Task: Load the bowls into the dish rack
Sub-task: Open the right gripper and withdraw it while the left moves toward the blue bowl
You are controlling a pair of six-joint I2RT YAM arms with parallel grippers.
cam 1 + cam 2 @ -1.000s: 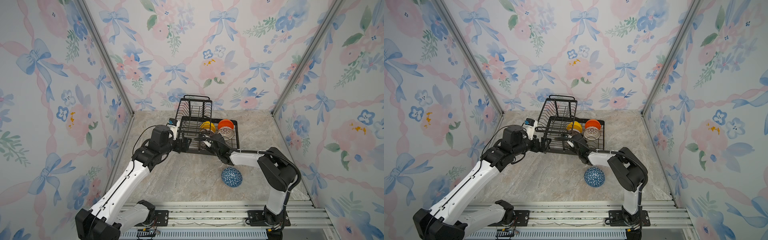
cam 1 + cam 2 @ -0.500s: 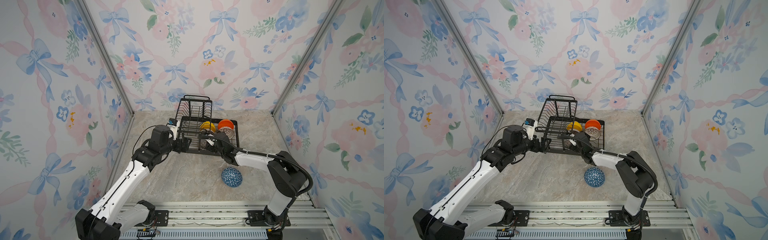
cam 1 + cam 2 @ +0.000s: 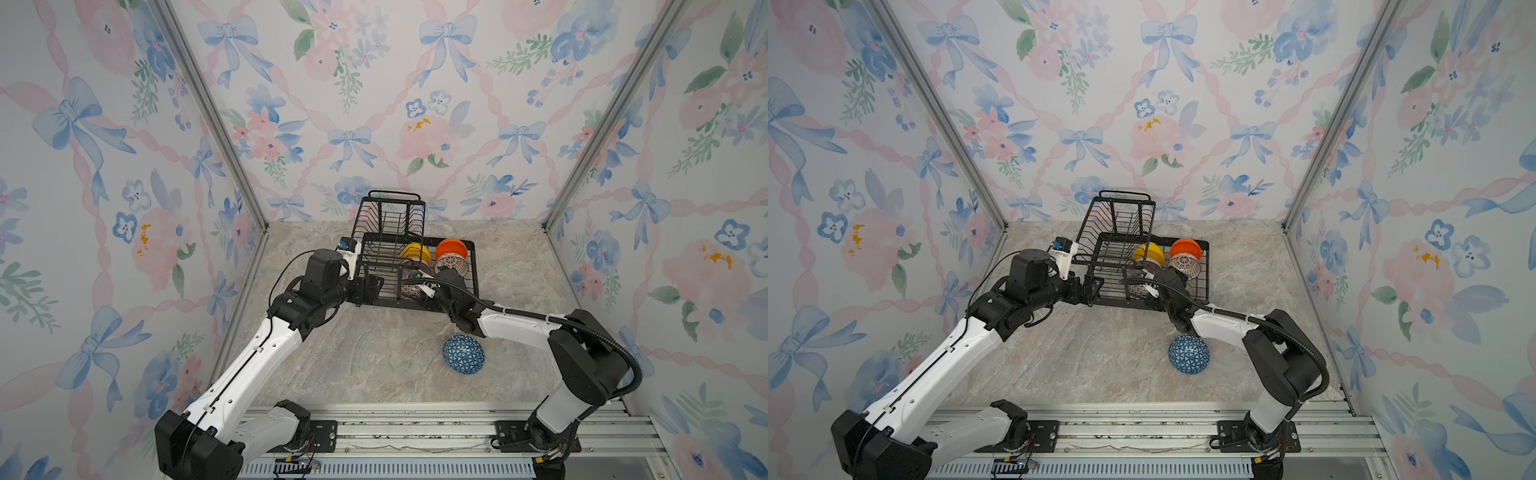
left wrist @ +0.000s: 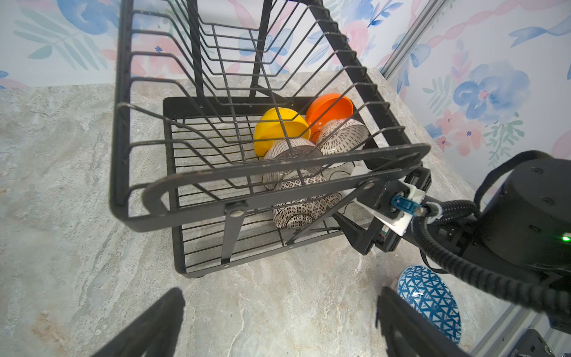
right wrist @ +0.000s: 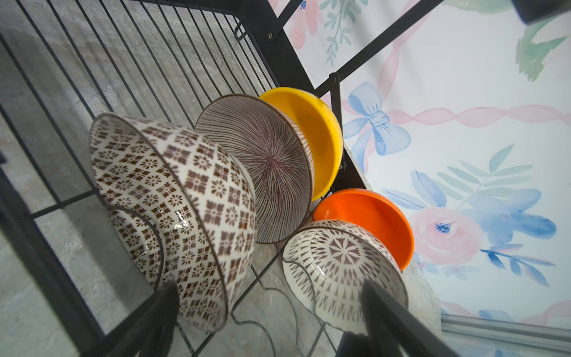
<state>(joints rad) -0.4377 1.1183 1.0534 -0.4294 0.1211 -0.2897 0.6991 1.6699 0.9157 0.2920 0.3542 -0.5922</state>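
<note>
Right wrist view: my right gripper stood with its jaws spread wide and nothing between them, above the lower tray of the dish rack. Ahead of it five bowls stood on edge in the tray's wires, in two rows. The mosaic bowl was nearest, with the striped bowl and then the yellow bowl behind it. In the row beside them, the lattice bowl stood with the orange bowl behind it. One fingertip overlapped the mosaic bowl and the other the lattice bowl; whether either touched, I could not tell. Left wrist view: my left gripper, its jaws likewise wide and empty, hovered over the marble table just outside a corner of the rack. The same five bowls showed through the wires of the raised upper basket. The blue bowl lay on the table, apart from the rack and beside my right arm. Top views: in both top views the rack stood at the back of the table, with my left gripper at its front left corner and my right arm reaching over the tray from the front right. The blue bowl lay patterned side up in front of the rack, just beside that arm.
</note>
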